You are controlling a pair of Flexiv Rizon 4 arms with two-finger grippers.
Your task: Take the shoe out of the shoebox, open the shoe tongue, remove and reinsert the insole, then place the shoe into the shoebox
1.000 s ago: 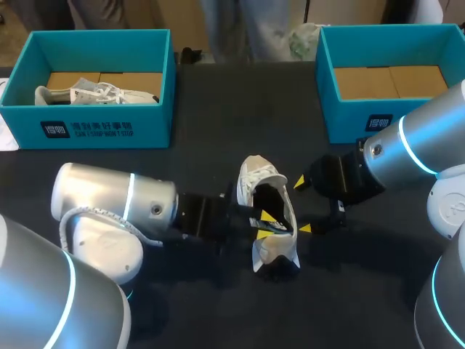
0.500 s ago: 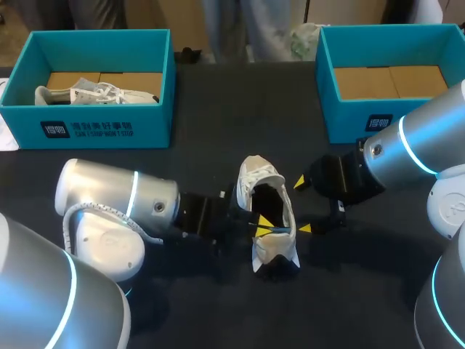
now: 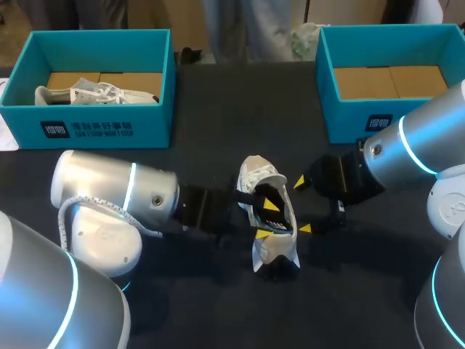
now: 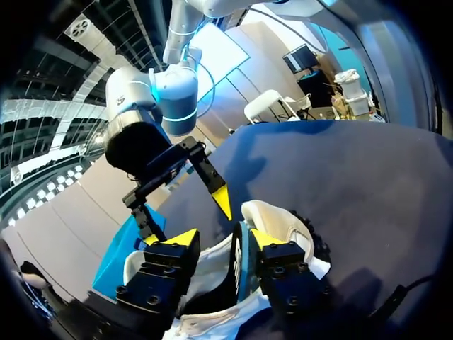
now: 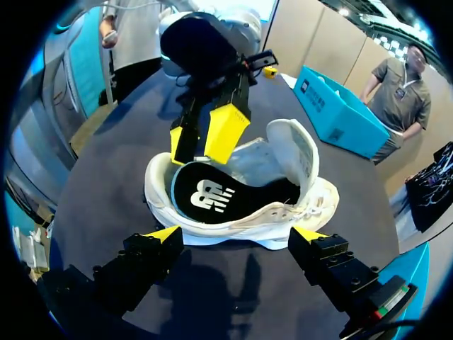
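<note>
white print on shoebox, logo on insole

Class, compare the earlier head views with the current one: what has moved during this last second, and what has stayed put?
The left claw has opened wider inside the shoe. It has let go of the insole. The shoe, the open right claw beside it, the left shoebox and the right shoebox stayed as they were.
</note>
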